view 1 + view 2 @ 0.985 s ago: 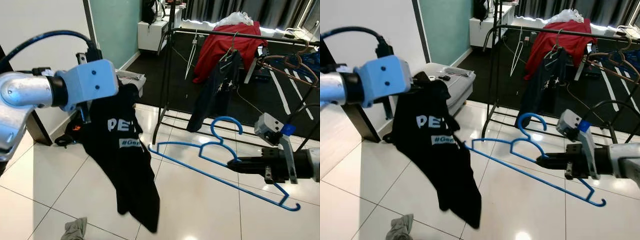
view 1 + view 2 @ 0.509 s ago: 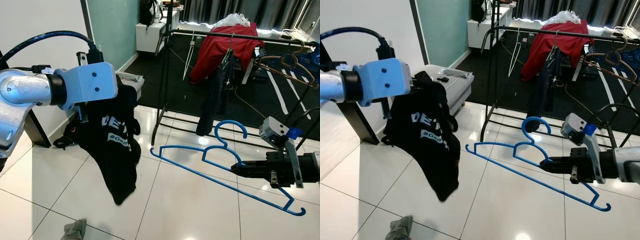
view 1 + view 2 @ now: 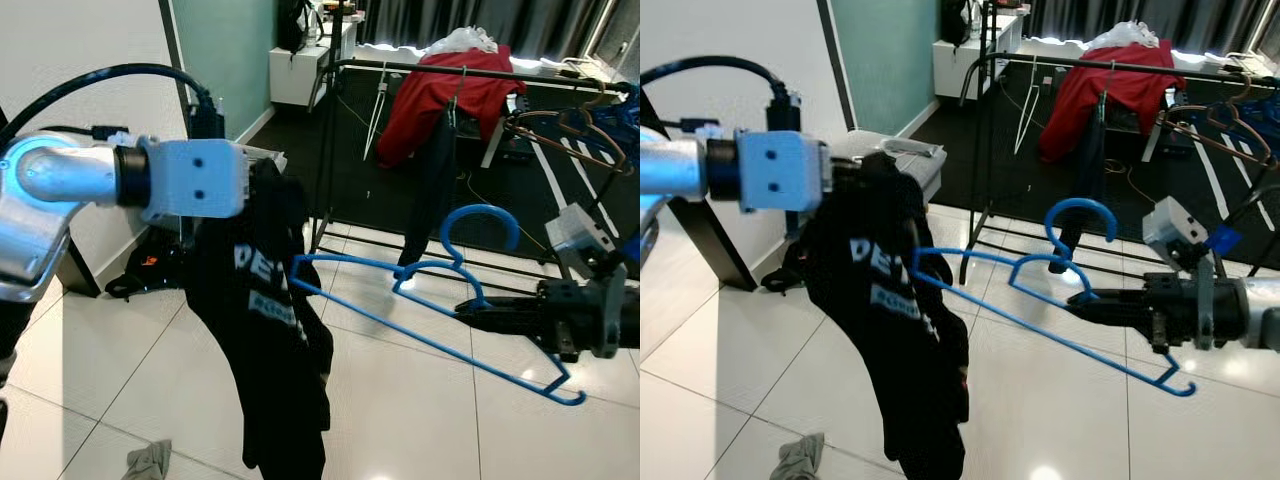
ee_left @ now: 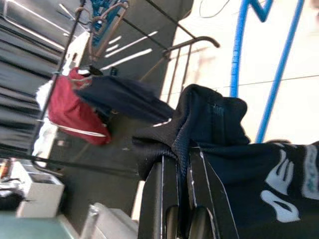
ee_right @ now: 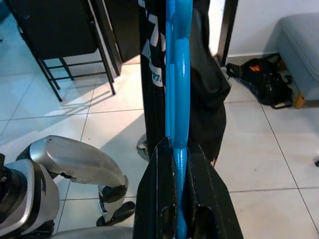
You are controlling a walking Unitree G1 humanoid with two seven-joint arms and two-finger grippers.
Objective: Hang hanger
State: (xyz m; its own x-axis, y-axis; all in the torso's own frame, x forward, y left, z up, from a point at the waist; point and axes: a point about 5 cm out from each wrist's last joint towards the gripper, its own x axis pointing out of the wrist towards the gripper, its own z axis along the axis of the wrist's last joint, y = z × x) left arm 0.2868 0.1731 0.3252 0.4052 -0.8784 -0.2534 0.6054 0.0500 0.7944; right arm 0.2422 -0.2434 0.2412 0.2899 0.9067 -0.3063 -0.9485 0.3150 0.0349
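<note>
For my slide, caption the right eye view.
Left gripper holds up a black T-shirt while right gripper brings a blue hanger to it.

hanger: blue | shirt: black, white lettering | garment: red

The left arm is a rounded silver tube with a dark collar, ending in a pale blue boxy wrist block with two small dark screws; a thick black cable loops over it; the right arm is dark, topped by a grey box with a blue tag.
</note>
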